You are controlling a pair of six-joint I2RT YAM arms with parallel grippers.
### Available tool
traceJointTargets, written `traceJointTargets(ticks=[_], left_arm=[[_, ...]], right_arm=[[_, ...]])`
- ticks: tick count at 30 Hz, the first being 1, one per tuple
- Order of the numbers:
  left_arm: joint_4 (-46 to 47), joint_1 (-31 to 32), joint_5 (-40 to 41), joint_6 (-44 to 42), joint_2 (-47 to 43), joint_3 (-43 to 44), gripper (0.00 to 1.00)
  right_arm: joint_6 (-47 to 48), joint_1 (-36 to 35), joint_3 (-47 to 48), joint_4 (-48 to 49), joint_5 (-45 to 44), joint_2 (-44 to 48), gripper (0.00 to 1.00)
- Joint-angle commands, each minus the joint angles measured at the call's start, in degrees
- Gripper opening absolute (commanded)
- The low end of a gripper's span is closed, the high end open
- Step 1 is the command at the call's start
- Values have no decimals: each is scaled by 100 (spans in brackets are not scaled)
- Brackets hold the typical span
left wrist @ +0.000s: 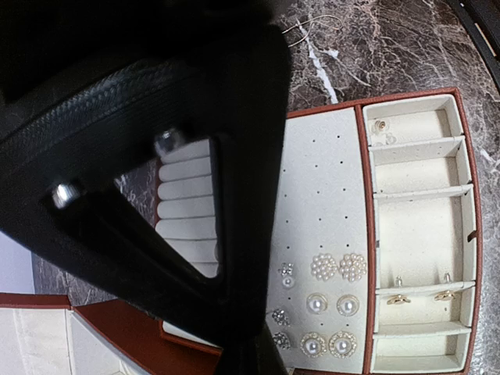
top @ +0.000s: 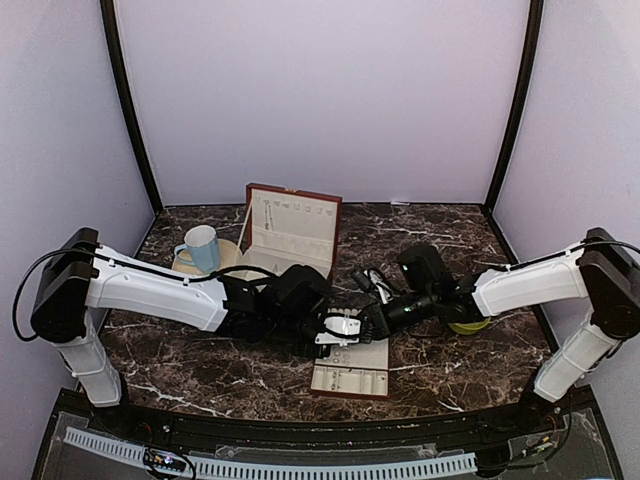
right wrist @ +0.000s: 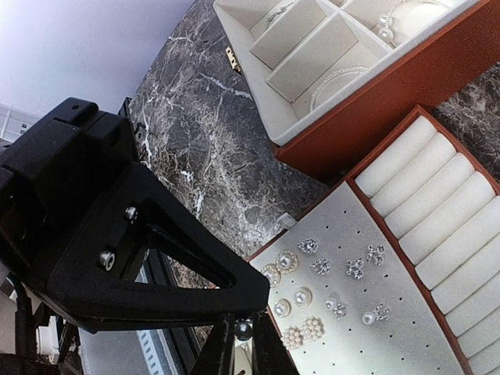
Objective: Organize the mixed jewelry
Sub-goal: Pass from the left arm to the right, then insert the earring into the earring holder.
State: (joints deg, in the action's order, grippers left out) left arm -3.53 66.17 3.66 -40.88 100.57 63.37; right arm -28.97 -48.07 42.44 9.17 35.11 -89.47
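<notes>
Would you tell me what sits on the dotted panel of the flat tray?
Gathered at one end of the panel are round pearl studs, pearl clusters and sparkly studs; the rest is bare. The left gripper covers one corner, so anything there is hidden.

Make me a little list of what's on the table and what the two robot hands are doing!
table: dark marble
jewelry box: open, lid up, behind the arms
tray: cream, in front of the box, ring rolls plus a holed panel
earrings: pearl and sparkly ones pinned on that panel
mug: blue, back left
left gripper: shut, above the tray
right gripper: closing on what looks like a tiny shiny stud
</notes>
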Motion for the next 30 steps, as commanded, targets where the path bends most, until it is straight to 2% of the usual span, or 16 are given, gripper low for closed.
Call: traceJointTargets(ticks=[1, 7, 13, 18, 22, 30], left_arm=[[53, 27, -120, -3, -243, -36, 0], [65, 27, -49, 54, -225, -42, 4], [-8, 27, 177, 89, -274, -92, 25], [-38, 25, 437, 205, -485, -323, 36], [37, -95, 377, 698, -773, -457, 41], [332, -1058, -321, 2143, -1380, -379, 46]], right_arm=[[58, -62, 123, 170, -233, 10, 7], [15, -62, 1, 339, -466, 162, 5], [-61, -54, -246, 564, -773, 426, 4], [-9, -11, -536, 755, -1042, 649, 5], [37, -18, -898, 1231, -1044, 763, 5], [293, -48, -1406, 1846, -973, 714, 6]])
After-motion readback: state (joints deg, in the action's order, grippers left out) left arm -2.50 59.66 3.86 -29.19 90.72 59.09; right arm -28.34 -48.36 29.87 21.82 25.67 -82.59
